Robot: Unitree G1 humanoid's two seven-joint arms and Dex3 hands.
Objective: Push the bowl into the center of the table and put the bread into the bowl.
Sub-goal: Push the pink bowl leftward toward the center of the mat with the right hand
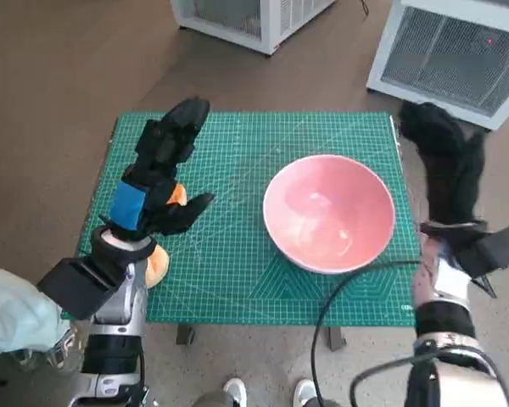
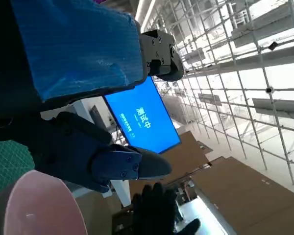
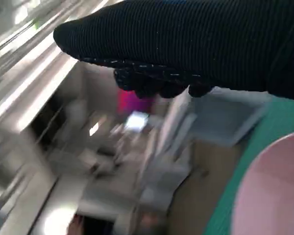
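One pink bowl (image 1: 329, 212) sits right of the middle of the green cutting mat (image 1: 237, 263), with nothing in it. One orange piece of bread (image 1: 159, 254) lies at the mat's left side, mostly hidden under the left hand (image 1: 157, 182), whose fingers spread above it, holding nothing. The right hand (image 1: 445, 165) hangs just beside the bowl's right rim, fingers loosely extended. A blue screen (image 2: 142, 120) carries white writing too small to read.

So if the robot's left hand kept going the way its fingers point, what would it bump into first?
Probably nothing on the table. The left hand points toward the far edge of the green mat, with only bare mat ahead. The pink bowl sits off to its side.
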